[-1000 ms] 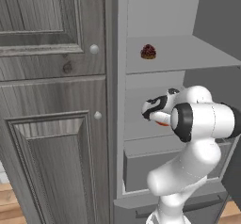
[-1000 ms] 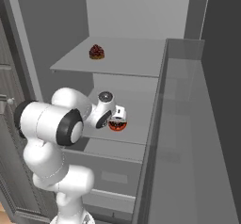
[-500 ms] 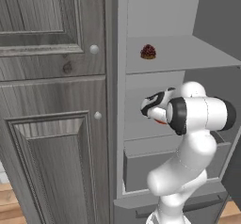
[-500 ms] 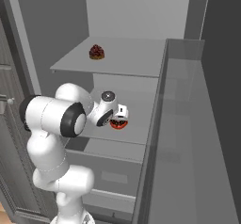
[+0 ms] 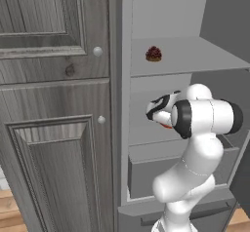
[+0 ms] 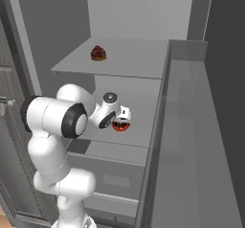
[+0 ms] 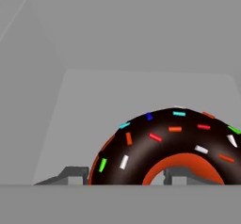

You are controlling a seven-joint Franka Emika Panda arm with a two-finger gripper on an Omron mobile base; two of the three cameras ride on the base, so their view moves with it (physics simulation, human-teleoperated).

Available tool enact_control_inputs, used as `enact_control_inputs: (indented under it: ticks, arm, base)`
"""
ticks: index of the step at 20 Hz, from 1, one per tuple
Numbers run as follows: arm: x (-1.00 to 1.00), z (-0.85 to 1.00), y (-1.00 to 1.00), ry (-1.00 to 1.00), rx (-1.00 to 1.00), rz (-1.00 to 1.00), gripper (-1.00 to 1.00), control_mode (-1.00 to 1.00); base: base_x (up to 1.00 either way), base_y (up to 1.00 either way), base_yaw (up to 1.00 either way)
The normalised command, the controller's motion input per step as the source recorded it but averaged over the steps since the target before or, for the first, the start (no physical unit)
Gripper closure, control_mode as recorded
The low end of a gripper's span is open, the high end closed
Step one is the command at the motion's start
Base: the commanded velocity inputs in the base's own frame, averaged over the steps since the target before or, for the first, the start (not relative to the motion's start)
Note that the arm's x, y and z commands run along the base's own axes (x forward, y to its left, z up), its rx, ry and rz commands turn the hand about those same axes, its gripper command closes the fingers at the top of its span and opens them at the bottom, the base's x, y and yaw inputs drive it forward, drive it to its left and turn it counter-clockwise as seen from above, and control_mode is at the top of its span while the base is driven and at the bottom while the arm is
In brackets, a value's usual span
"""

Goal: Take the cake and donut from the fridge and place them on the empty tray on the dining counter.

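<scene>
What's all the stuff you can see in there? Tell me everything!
cake: one, dark brown with reddish top, on the fridge's upper shelf.
donut: one, chocolate with coloured sprinkles and orange-red underside, on the middle shelf, at the fingertips.
fridge: one, grey, open, with pale shelves and a drawer below.
cabinet: one, grey wood-panelled with round knobs, left of the fridge.
gripper: one, dark fingers either side of the donut's near rim, one through its hole.
arm: one, white with dark joints, reaching into the fridge.
</scene>
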Motion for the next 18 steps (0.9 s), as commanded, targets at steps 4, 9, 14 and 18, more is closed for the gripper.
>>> enact_control_inputs:
  ticks: [4,9,14,18]
  arm:
    - [-0.4,-0.35,0.0,-0.27,0.0,0.0,1.0,-1.0]
    - [-0.89,-0.03,-0.04,-0.36,0.0,0.0,1.0,-1.0]
    - [-0.85,0.6,-0.19,-0.15,0.0,0.0,1.0,-1.0]
    - [-0.64,0.98,-0.12,0.0,0.0,0.0,1.0,-1.0]
  base:
    - [0.0,0.0,0.0]
    - [0.0,0.0,0.0]
    - [0.0,0.0,0.0]
    - [0.0,0.0,0.0]
